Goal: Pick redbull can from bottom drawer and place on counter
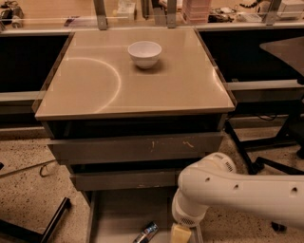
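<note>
The redbull can [146,232] is seen lying on its side on the floor of the pulled-out bottom drawer [118,216], at the lower centre of the frame. Just right of it, apart from it, the gripper [180,234] is placed at the frame's lower edge; being cut off there, its spread and any hold cannot be told. Higher up, a white bowl [145,53] is set on the counter [166,90].

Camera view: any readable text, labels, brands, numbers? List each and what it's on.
None can be read.
Slim silver-and-blue redbull can in the shallow grey bottom drawer: print too blurred.
Boxes on the long back shelf: labels too blurred.
Cream-tipped gripper, low over the drawer right of the can: no marking visible.
</note>
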Controlling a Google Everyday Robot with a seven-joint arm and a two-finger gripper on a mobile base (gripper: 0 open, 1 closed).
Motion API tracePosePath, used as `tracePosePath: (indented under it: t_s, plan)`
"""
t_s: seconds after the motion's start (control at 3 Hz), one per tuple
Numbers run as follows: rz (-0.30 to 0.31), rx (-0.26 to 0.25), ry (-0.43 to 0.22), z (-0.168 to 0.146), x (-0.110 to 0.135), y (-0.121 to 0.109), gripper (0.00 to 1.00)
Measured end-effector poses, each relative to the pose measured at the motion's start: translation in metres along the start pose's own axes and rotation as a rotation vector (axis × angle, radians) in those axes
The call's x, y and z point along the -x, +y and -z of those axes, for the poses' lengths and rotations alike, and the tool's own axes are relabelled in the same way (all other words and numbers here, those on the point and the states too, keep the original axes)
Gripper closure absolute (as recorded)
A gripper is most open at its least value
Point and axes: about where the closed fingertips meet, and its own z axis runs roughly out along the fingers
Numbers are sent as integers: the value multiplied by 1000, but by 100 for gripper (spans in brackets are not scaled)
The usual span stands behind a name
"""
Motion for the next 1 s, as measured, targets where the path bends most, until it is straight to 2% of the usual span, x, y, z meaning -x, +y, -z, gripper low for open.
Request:
tracePosePath:
  t_s: [0.33, 1.0]
  plan:
    - [-38, -55, -7, -10, -5, -5, 0]
    - [-31, -71, -23, -13, -3, -7, 0]
